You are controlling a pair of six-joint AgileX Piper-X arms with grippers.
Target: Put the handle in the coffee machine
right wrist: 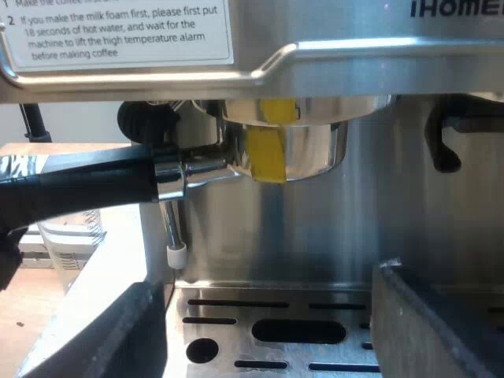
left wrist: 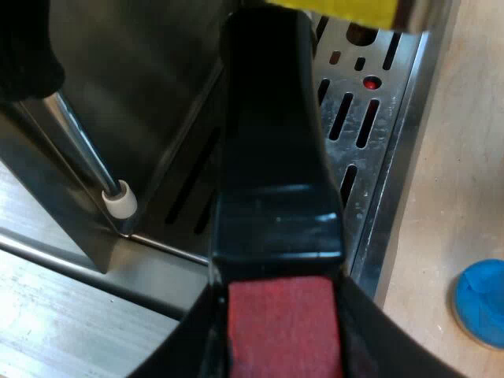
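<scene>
Locking step, I judge — the left gripper (left wrist: 281,346) is clamped on the red end of the handle (left wrist: 272,157), with the holder (right wrist: 295,150) up under the coffee machine (right wrist: 354,71) head. Next calls for a firm sideways turn. The right gripper (right wrist: 291,331) hangs wide open and empty over the drip tray (right wrist: 220,321).

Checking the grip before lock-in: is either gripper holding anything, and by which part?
The left gripper holds the metal holder by the red end of its handle. The right gripper is open over the drip tray, holding nothing.

Both close at the espresso machine (right wrist: 331,236)
</scene>
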